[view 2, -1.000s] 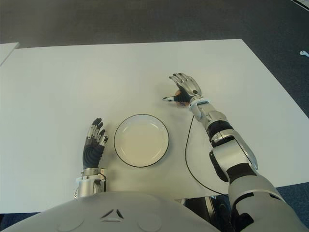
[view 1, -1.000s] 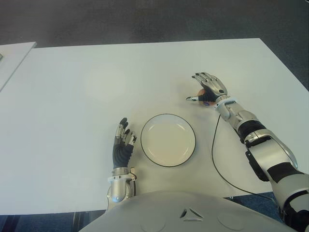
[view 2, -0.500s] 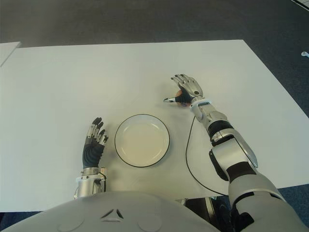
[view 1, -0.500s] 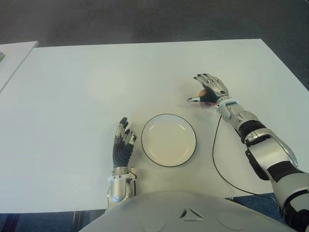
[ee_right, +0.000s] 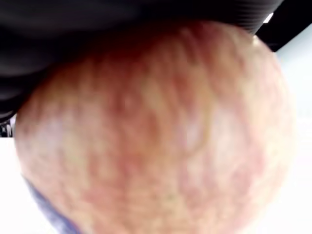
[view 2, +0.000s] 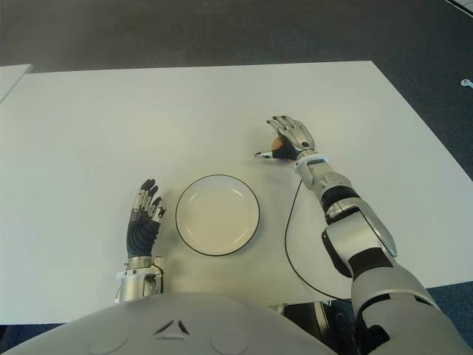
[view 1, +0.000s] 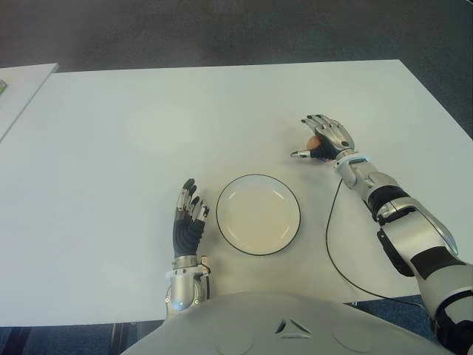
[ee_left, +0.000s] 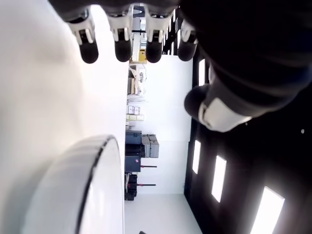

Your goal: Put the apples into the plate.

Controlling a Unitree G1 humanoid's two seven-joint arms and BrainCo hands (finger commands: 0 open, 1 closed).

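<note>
Bench [view 1: 133, 96]: white, wide, carrying everything named below; dark floor beyond its far edge.
Plate [view 1: 258, 214]: round, white with a dark rim, nothing in it; the landmark for the rest.
Cable [view 1: 330, 237]: thin and black, curving on the bench to the right of the plate, running up toward the right wrist.
Right hand [view 1: 324, 140]: beyond the plate and to its right, well apart from it; its fingers [view 1: 319, 120] are straight, the palm over the apple, thumb stretched toward the plate side.
Left hand [view 1: 188, 214]: just beside the plate on its left, fingers [ee_left: 88, 44] straight and relaxed, holding nothing.
Apple [ee_right: 156, 131]: reddish-yellow, under the right palm, filling the right wrist view; only a sliver shows from the head.
</note>
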